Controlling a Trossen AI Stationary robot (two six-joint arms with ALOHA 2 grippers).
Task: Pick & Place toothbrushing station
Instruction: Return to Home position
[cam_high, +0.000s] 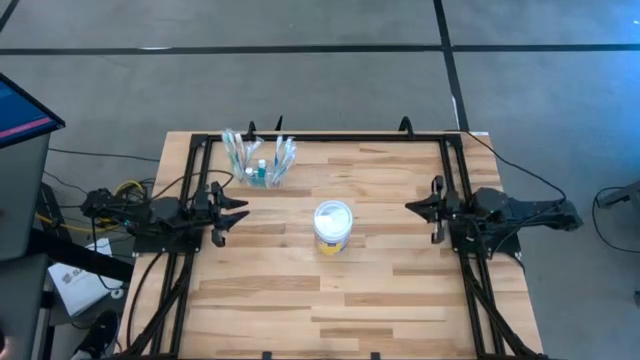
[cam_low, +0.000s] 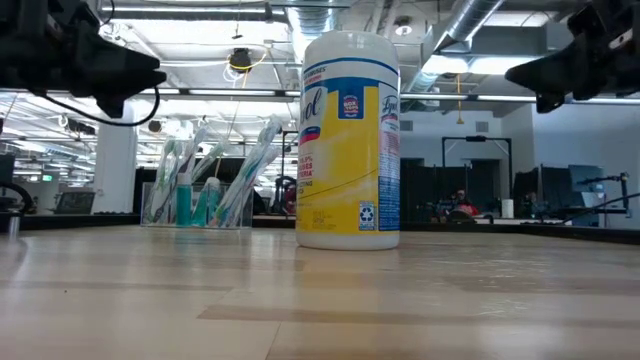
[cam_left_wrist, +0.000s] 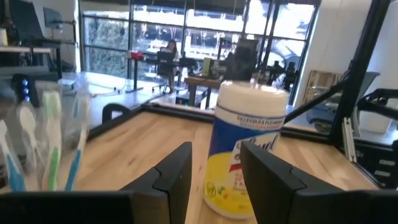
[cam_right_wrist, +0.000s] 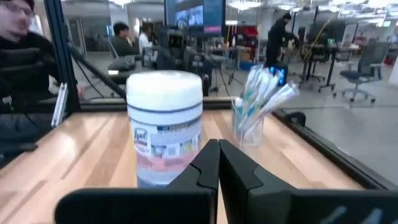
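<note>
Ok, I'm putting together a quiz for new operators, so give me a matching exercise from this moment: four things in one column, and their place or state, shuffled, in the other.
Things
1. left gripper
2. right gripper
3. toothbrushing station
4. wipes tub

Place or state
A. stands at the middle of the table
B. fingers shut, at the table's right side
C. by the table edge at the top of the high view, with toothbrushes in it
D. fingers apart, at the table's left side

Pairs: 1-D, 2-B, 3-C, 4-A
</note>
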